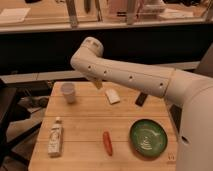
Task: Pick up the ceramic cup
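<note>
The ceramic cup (68, 92) is small and pale white-grey. It stands upright near the back left corner of the wooden table (85, 120). My white arm reaches in from the right and bends above the back of the table. The gripper (98, 83) hangs just below the arm, mostly hidden by it, a short way to the right of the cup and above its rim. It does not touch the cup.
A flat white block (112, 96) lies right of the gripper, and a small black object (141, 99) beyond it. A green plate (148, 137) sits front right, a red-orange pepper (107, 142) front middle, a bottle (55, 136) front left. A counter runs behind.
</note>
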Controlling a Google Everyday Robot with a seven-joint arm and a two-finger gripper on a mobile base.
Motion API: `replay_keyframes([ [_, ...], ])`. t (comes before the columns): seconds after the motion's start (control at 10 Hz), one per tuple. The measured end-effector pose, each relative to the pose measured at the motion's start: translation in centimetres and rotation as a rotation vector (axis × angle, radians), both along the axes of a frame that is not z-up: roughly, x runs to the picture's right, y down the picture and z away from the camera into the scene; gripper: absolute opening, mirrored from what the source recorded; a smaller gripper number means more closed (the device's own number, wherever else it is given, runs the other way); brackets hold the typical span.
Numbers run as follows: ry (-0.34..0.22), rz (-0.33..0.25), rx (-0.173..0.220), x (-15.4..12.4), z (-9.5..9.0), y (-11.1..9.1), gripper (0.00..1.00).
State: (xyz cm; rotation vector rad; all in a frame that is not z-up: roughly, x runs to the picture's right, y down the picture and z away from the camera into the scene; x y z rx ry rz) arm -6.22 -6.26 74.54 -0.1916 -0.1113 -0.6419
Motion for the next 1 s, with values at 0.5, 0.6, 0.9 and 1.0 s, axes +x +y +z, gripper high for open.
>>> replay_keyframes([
  [0.5,-0.068,-0.054,0.008,-2.0,0.6,-0.7,0.80],
  [0.6,-0.084,-0.063,0.006,-2.7,0.8,-0.6,0.80],
  [0.9,-0.132,-0.107,0.007,-4.4,1.4,-0.9,0.80],
  [1.0,-0.143,-0.113,0.005,-4.6,1.6,-0.8,0.80],
])
